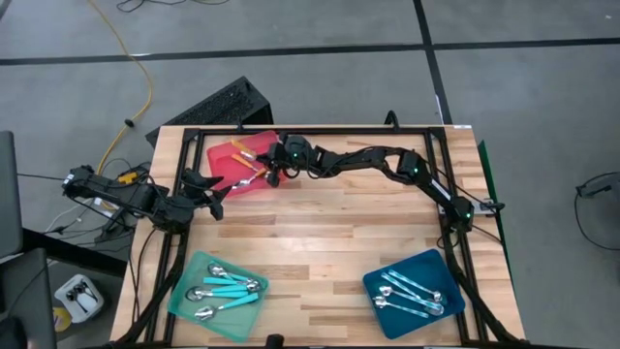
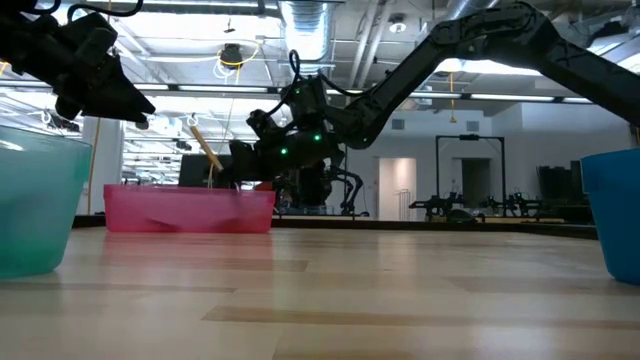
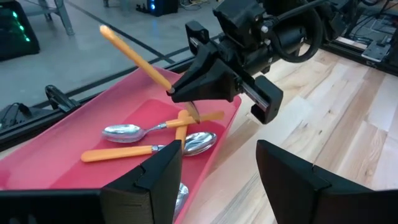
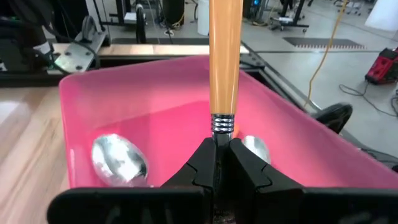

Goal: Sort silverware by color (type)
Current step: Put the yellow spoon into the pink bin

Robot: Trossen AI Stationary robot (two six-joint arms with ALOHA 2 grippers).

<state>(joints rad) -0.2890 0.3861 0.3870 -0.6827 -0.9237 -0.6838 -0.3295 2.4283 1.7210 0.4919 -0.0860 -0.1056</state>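
Robotics lab: exposed ceiling ducts [image 2: 305, 25], concrete floor [image 1: 320, 29], other rigs [image 2: 470, 175].

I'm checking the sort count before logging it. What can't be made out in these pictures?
- Spoons in the red tray: high view, the right gripper covers part of it, so no sure count.
- Held orange spoon: right wrist view, its bowl is hidden behind the shut jaws.
- Teal tray and blue tray: low view, walls hide contents, edges cut both.

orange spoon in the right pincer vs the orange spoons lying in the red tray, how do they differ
The held spoon is tilted up, handle in the air; the loose spoons lie flat in the red tray. The held one is pinched by the shut right pincer; the loose ones are untouched. Both have orange handles.
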